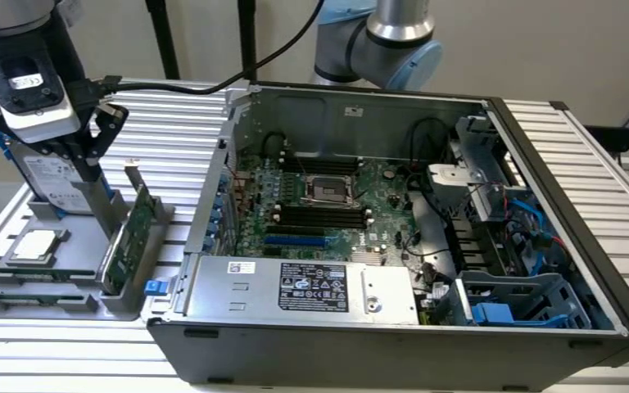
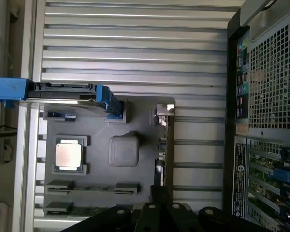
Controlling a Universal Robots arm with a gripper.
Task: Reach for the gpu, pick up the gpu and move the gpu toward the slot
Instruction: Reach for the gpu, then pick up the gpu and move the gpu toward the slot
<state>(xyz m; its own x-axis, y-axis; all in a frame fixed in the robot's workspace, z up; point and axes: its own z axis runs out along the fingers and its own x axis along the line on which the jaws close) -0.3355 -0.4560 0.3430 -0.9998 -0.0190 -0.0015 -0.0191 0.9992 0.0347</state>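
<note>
The gpu [image 1: 128, 237] is a thin green card standing on its edge in a grey parts holder [image 1: 63, 303], with its silver bracket [image 1: 134, 176] at the far end. My gripper [image 1: 83, 164] hangs above the holder, to the exterior view's left of the card and apart from it, shut with nothing in it. In the wrist view the gpu [image 2: 166, 145] appears edge-on with its bracket [image 2: 164, 110], and the closed gripper [image 2: 159, 192] lies close to the card's near end. The blue slots [image 1: 292, 241] sit on the motherboard inside the open case.
The holder [image 2: 125, 151] also carries a hard drive with blue rails [image 2: 63, 94], a processor chip [image 2: 68, 155] and memory sticks [image 2: 87, 188]. The open computer case [image 1: 402, 344] stands at the exterior view's right on a ribbed metal table [image 1: 173, 123].
</note>
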